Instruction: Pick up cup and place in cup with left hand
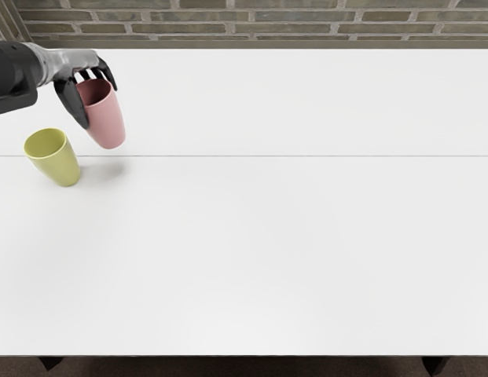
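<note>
across the top of the frame you have a brick wall (267, 16), grey-brown, pale mortar. upper left corner: slanted brown strips (6, 22), material unclear. below, you look down on a white table (267, 251) spanning the frame, one thin grey seam (306, 155) running across its upper half. along the bottom edge you get dark brownish floor (244, 367), black table feet (435, 365) lower left and lower right. light soft, even.
</note>
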Available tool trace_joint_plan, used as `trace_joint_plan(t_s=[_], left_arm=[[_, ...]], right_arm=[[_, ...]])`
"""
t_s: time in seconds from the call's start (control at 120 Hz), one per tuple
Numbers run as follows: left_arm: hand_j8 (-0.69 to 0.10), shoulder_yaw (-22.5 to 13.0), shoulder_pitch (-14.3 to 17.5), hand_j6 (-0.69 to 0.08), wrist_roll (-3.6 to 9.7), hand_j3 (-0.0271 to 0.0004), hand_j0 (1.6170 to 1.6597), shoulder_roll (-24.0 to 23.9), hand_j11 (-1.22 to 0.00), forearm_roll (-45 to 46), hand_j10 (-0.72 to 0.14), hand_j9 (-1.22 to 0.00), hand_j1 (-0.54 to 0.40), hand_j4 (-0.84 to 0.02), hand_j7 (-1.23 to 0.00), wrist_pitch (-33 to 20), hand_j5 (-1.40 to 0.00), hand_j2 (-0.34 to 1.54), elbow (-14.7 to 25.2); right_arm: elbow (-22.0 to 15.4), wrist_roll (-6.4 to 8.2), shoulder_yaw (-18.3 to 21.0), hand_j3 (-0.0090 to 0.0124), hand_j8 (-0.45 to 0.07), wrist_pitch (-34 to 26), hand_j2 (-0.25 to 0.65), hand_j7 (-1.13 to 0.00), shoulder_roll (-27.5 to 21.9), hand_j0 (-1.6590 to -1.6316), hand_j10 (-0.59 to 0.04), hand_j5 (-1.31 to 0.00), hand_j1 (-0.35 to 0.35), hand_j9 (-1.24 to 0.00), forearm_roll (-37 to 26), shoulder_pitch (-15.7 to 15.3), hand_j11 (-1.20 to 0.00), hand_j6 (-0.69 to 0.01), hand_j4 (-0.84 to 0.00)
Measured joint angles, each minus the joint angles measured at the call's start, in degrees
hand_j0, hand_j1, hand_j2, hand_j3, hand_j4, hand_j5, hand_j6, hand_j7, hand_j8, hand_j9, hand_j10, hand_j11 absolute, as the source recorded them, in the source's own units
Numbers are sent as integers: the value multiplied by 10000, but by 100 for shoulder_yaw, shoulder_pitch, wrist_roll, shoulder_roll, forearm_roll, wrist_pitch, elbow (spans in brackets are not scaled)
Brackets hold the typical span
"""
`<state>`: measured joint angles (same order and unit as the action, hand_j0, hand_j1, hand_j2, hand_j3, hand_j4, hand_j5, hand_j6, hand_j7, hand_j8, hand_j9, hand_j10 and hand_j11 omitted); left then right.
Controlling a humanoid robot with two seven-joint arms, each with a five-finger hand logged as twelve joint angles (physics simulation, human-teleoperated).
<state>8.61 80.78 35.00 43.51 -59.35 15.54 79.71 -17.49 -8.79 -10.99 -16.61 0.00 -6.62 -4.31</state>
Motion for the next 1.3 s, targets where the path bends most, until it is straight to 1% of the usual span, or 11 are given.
trace_joint_plan(t_s=[0.175,0.292,0.483,0.625,0.7,0.817,0.975,1.042,1.175,1.225,1.3], left_arm=[[-3018,4,178,-2673,0,0,16565,6,-5948,56,-4473,-5951,-1475,-4121,-6072,524,-5998,1089,-5],[-3140,5,297,-2756,1,0,16564,165,-5921,71,-4424,-5921,-1333,-4119,-6121,760,-6067,949,-6],[-3129,6,420,-2827,0,0,16566,305,-5872,60,-4422,-5876,-1429,-4229,-5929,916,-5930,1036,-23],[-3179,6,517,-2865,0,0,16561,413,-5868,72,-4406,-5872,-1188,-4259,-5971,1006,-5970,781,-31],[-3257,7,555,-2942,0,0,16563,458,-5863,75,-4406,-5865,-1236,-4306,-5954,1038,-5964,778,-32],[-3211,5,552,-2896,0,0,16565,590,-5859,75,-4402,-5860,-1294,-4280,-5946,1096,-5962,937,-33],[-3303,1,522,-3076,-1,0,16563,691,-5854,74,-4407,-5855,-1188,-4374,-5837,1143,-5944,812,-37],[-3264,-4,495,-2981,0,0,16563,746,-5854,70,-4406,-5858,-1276,-4324,-5857,1154,-5952,862,-46],[-3237,-16,467,-2968,0,0,16562,747,-5860,72,-4398,-5863,-1251,-4321,-5861,1200,-5960,823,-166],[-3303,-25,464,-3044,0,0,16560,741,-5854,73,-4404,-5856,-1017,-4336,-5858,1210,-5946,488,-207],[-3352,-38,452,-3090,0,0,16562,738,-5852,71,-4404,-5854,-1141,-4340,-5857,1219,-5945,669,-281]], right_arm=[[0,0,0,0,-274,0,-56,-358,0,-16581,-274,-358,-3160,-358,2,0,-358,-275,-275],[0,0,0,0,-274,0,-56,-358,0,-16581,-274,-358,-3160,-358,1,0,-358,-275,-275],[0,0,0,0,-275,0,-56,-358,0,-16581,-274,-358,-3160,-358,0,-1,-358,-275,-275],[0,0,0,0,-275,0,-56,-358,0,-16581,-275,-358,-3160,-358,0,-1,-358,-275,-275],[0,0,0,0,-275,0,-56,-358,0,-16581,-275,-358,-3160,-358,0,-1,-358,-275,-275],[0,0,0,0,-275,0,-56,-358,0,-16581,-275,-358,-3160,-358,2,-1,-358,-275,-275],[0,0,0,0,-275,0,-56,-358,0,-16581,-275,-358,-3160,-358,1,0,-358,-275,-275],[0,0,0,0,-275,0,-56,-358,0,-16581,-275,-358,-3160,-358,1,-1,-358,-275,-275],[0,0,0,0,-275,0,-56,-358,0,-16581,-275,-358,-3160,-358,1,-2,-358,-275,-275],[0,0,0,0,-275,0,-56,-358,0,-16581,-275,-358,-3160,-358,2,-1,-358,-275,-275],[0,0,0,0,-275,0,-56,-358,0,-16581,-275,-358,-3160,-358,1,-1,-358,-275,-275]])
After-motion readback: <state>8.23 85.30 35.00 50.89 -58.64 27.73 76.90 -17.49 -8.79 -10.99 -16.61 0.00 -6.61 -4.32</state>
